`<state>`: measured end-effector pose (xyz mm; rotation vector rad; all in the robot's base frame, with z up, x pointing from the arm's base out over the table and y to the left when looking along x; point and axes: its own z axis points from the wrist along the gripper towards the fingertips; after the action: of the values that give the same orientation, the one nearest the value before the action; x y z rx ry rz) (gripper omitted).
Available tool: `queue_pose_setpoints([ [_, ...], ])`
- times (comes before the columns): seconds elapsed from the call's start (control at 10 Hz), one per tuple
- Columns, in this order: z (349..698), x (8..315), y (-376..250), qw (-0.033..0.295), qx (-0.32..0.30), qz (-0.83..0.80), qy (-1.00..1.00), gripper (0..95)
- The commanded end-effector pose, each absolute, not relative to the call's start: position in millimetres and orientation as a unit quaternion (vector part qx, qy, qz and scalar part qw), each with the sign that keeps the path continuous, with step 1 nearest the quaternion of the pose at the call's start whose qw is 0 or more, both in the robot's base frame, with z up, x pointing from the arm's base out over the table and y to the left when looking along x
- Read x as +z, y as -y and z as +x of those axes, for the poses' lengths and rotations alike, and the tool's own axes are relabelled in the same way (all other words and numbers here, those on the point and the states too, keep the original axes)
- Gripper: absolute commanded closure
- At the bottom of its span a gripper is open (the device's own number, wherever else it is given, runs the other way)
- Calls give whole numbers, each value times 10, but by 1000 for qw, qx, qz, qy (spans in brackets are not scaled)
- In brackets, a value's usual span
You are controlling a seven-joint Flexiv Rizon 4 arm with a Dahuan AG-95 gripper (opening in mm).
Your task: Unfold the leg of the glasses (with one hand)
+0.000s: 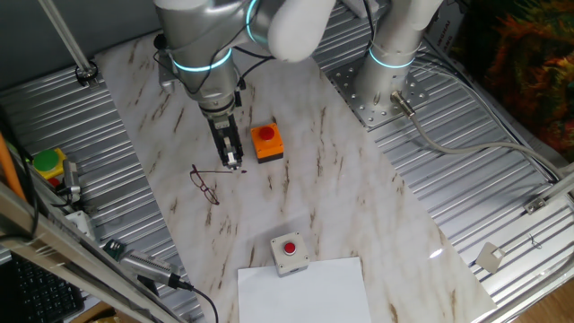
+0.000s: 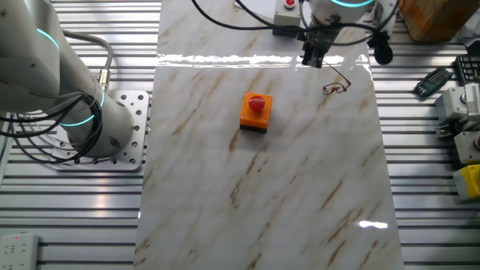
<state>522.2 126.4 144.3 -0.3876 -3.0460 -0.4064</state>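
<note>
Nearest to the lens in one fixed view we see a white sheet (image 1: 305,289) and a grey box (image 1: 290,253) with a red button, both well in front of our pincer (image 1: 234,165) and not part of this job. Just to the side of the pincer stands the orange box (image 1: 266,143), also with a red button on top. It is close, but it does not touch the fingers.

The glasses (image 1: 205,183) are directly beside the pincer tip, with the marble sheet (image 1: 341,197) behind them in the picture, though we cannot tell whether they are lifted off it. The lenses are low down, and one thin leg stretches from the frame toward the fingers. From the other fixed view, the glasses (image 2: 337,86) sit just below and to the side of the pincer (image 2: 310,58), with the leg rising toward it.

Our fingers point straight down and stand close together at the end of that leg. We think they are pinching it, but the wire is too thin in both views, so we cannot tell for sure.

We judge that this pose is chosen because a single arm must swing the leg out while the frame stays back. If the frame moves along, the hinge will not open.
</note>
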Motion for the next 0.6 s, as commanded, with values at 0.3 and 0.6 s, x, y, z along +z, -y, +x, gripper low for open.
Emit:
queue_pose_setpoints([
  [0.3,5190,1510,-1201,22,-127,-122,984,950],
  [0.6,5171,1575,-1124,24,-128,-118,984,950],
])
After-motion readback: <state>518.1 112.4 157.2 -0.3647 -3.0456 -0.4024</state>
